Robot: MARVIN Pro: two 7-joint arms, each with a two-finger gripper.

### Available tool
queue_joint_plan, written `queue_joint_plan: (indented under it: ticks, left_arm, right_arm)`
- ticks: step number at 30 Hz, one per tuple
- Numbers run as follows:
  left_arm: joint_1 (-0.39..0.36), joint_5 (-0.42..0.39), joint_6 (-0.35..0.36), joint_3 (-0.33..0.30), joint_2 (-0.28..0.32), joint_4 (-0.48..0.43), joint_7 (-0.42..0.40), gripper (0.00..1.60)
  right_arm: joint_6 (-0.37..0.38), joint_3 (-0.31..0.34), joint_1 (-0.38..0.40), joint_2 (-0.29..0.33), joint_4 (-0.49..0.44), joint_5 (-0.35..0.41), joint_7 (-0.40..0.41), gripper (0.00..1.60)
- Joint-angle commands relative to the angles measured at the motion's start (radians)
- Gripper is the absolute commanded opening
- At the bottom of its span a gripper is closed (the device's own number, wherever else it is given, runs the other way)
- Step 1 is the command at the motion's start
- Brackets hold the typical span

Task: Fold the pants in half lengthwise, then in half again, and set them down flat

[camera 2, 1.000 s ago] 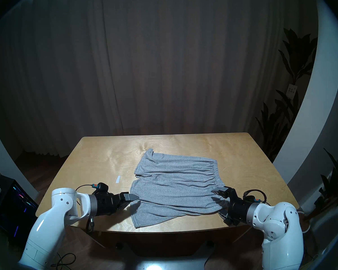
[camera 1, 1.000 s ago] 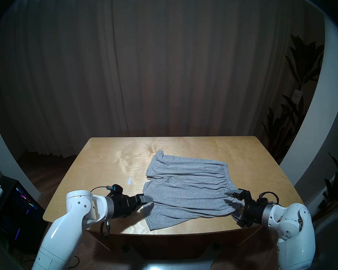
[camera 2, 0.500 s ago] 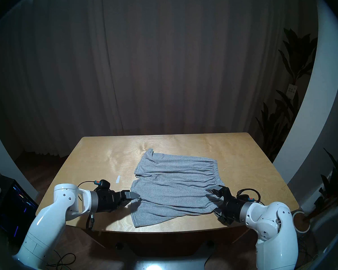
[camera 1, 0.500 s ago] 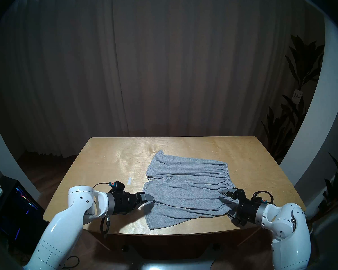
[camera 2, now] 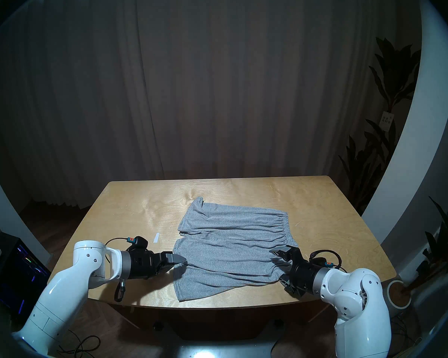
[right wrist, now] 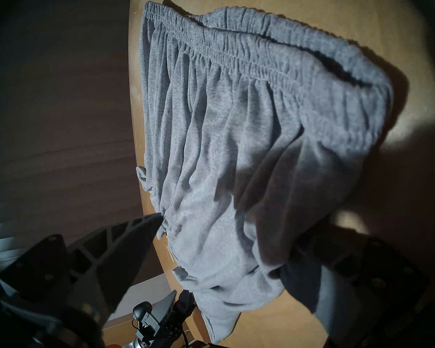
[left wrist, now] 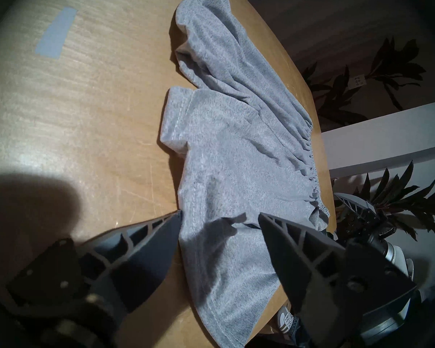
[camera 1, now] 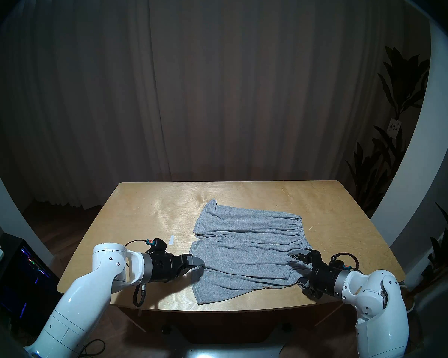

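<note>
On the wooden table [camera 1: 140, 215], heather-grey knit pants [camera 1: 246, 246] lie spread out sideways, unfolded.

Their gathered elastic waistband is at the table's right side, the hemmed legs toward the white tape strip [camera 1: 171, 239]; the near leg lies just short of the table's front edge. The left gripper [left wrist: 219, 215], jaws apart, straddles the near leg's hem. The right gripper [right wrist: 226, 229], also spread, straddles the waistband's near corner. Compared with a second ago, the right gripper has slid further in over the cloth; the left has edged slightly forward.
</note>
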Motion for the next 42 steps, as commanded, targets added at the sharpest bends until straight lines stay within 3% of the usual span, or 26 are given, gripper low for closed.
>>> queue_joint_plan:
  ticks: [1,7,8,10,11,12,13,26,27,28,33,35,36,37,42]
  left_arm:
    - [0.017,0.056,-0.001,0.06,0.019,0.097,-0.005,1.6]
    - [-0.002,0.067,-0.001,0.083,0.027,0.12,-0.039,1.6]
    - [-0.004,0.071,-0.001,0.087,0.03,0.121,-0.041,1.6]
    - [-0.003,0.067,-0.004,0.085,0.029,0.126,-0.046,1.6]
    - [-0.006,0.068,-0.005,0.087,0.031,0.134,-0.053,1.6]
    - [-0.003,0.069,-0.007,0.087,0.034,0.132,-0.055,1.6]
    - [-0.006,0.072,-0.007,0.091,0.036,0.137,-0.062,1.6]
    - [-0.002,0.095,-0.058,0.103,0.05,0.158,-0.074,1.6]
    - [-0.004,0.1,-0.061,0.107,0.05,0.157,-0.075,0.97]
    - [-0.005,0.097,-0.064,0.109,0.048,0.163,-0.079,0.0]
    - [-0.004,0.103,-0.073,0.125,0.049,0.163,-0.087,0.0]
    - [-0.004,0.104,-0.078,0.126,0.051,0.161,-0.089,0.0]
    - [-0.005,0.101,-0.08,0.123,0.051,0.162,-0.089,0.0]
    - [-0.006,0.1,-0.086,0.118,0.053,0.159,-0.093,0.0]
    - [-0.009,0.068,-0.101,0.07,0.061,0.137,-0.097,0.0]
  right_arm:
    - [-0.001,-0.024,-0.008,-0.009,0.021,-0.015,-0.005,1.6]
    - [-0.009,-0.034,-0.01,-0.011,0.025,-0.023,-0.004,1.6]
    - [-0.01,-0.034,-0.011,-0.011,0.025,-0.024,-0.004,1.54]
    - [-0.012,-0.036,-0.011,-0.011,0.025,-0.026,-0.003,1.33]
    - [-0.014,-0.036,-0.011,-0.012,0.025,-0.025,-0.003,1.14]
    - [-0.015,-0.036,-0.011,-0.012,0.026,-0.026,-0.003,0.76]
    - [-0.016,-0.037,-0.011,-0.012,0.027,-0.028,-0.002,0.72]
    - [-0.015,-0.041,-0.006,-0.009,0.023,-0.03,-0.004,0.71]
    - [-0.014,-0.041,-0.006,-0.009,0.023,-0.03,-0.004,0.71]
    - [-0.014,-0.042,-0.006,-0.009,0.022,-0.03,-0.004,0.72]
    - [-0.012,-0.042,-0.001,-0.01,0.02,-0.029,-0.003,0.65]
    - [-0.011,-0.04,0.003,-0.01,0.018,-0.027,-0.003,0.46]
    - [-0.012,-0.039,0.005,-0.01,0.016,-0.025,-0.003,0.28]
    - [-0.013,-0.038,0.007,-0.01,0.013,-0.022,-0.004,0.0]
    - [-0.014,-0.027,0.018,-0.01,-0.001,0.01,-0.015,0.0]
